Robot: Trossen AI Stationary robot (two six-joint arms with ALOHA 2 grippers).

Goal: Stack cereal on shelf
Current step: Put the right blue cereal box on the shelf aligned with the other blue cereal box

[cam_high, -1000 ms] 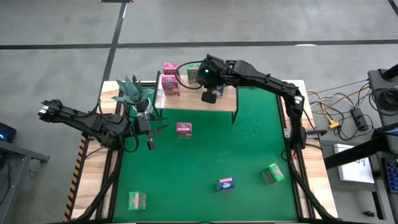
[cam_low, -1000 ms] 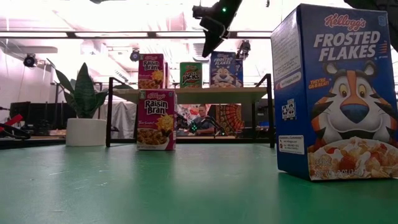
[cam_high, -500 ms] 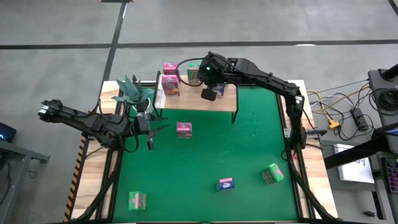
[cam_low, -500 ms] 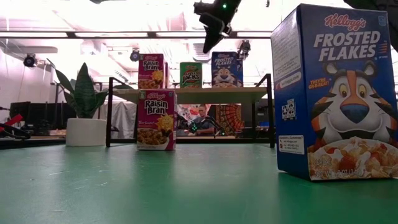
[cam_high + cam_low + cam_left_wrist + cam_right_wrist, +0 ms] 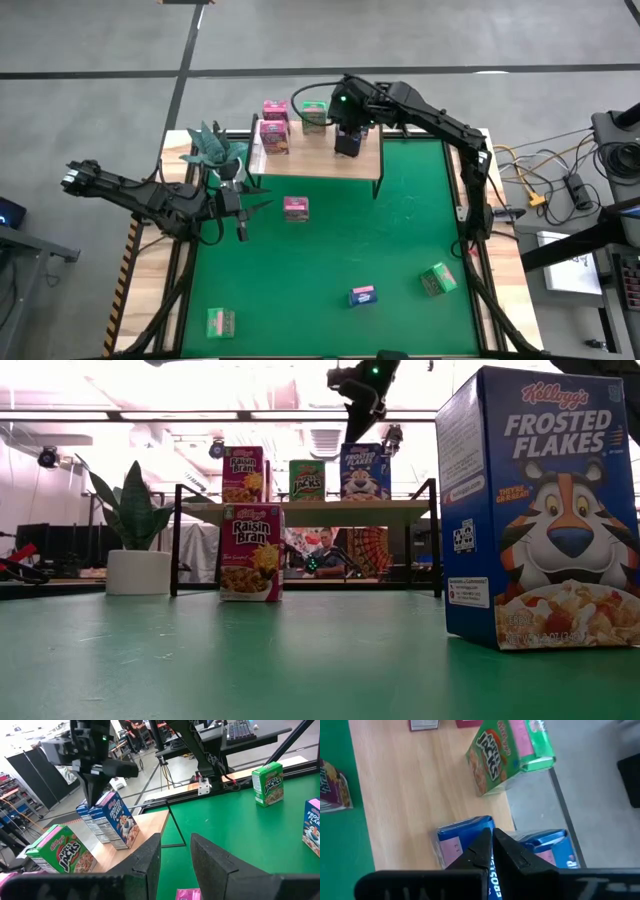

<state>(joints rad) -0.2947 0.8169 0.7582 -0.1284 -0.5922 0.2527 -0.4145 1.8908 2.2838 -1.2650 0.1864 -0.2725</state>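
Two blue cereal boxes point(image 5: 465, 837) already stand on the shelf point(image 5: 310, 158) under my right gripper point(image 5: 347, 140), its fingers pressed together and empty above them, still nudging them into line, and next I should go on straightening them.

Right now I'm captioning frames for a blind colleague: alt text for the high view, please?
The right gripper, shut, hangs over the wooden shelf holding pink and green cereal boxes; the left gripper waits near a potted plant. Four boxes sit on the green mat.
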